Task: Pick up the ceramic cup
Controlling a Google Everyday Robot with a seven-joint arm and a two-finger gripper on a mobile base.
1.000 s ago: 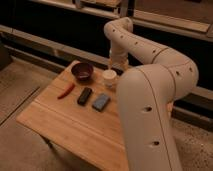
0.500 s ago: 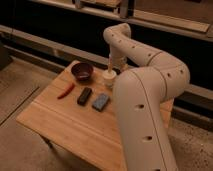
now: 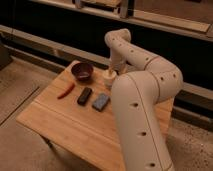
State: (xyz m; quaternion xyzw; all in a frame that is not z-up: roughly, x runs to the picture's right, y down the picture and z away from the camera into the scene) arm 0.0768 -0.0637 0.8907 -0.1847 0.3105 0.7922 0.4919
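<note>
The ceramic cup [image 3: 108,76] is small and cream-white and stands on the far side of the wooden table [image 3: 65,125], just right of the dark red-brown bowl [image 3: 82,71]. My white arm arches over from the right and comes down on the cup. The gripper [image 3: 111,69] is directly above the cup, at its rim, and the wrist hides part of the cup's top. The cup rests on the table.
A red elongated item [image 3: 65,91], a black block [image 3: 84,95] and a grey-blue block [image 3: 101,101] lie in a row in front of the bowl and cup. A dark wall with ledges runs behind the table. My arm's large link covers the table's right side.
The arm's upper bend has sunk a little, bringing the gripper lower onto the cup. The cup and the other objects have not moved.
</note>
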